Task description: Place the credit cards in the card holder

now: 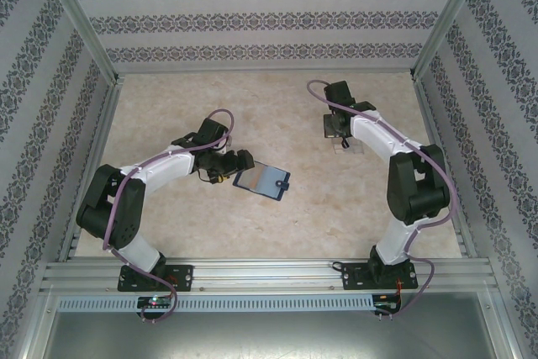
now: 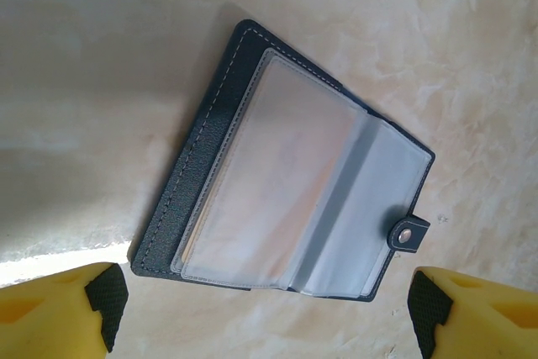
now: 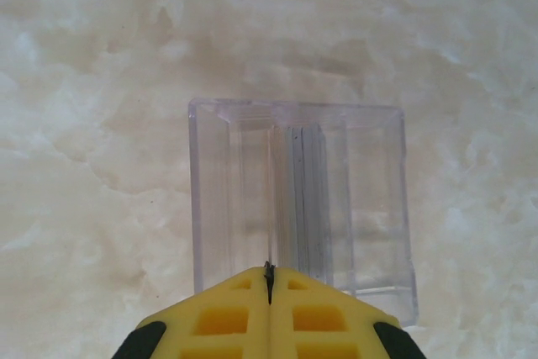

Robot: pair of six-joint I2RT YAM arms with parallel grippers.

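Card holder [image 1: 261, 180] open, long axis L-R, tab [image 1: 287, 182] right; L tool [image 2: 267, 313] spread, R tool [image 3: 269, 279] closed.

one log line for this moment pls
left gripper: open, above card holder | card holder: unfolded, flat on table | right gripper: shut, over clear plastic box

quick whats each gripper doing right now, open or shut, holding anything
Left gripper: open, holding nothing, the open wallet in front of it.
Right gripper: shut, holding nothing, pointed at the clear box.
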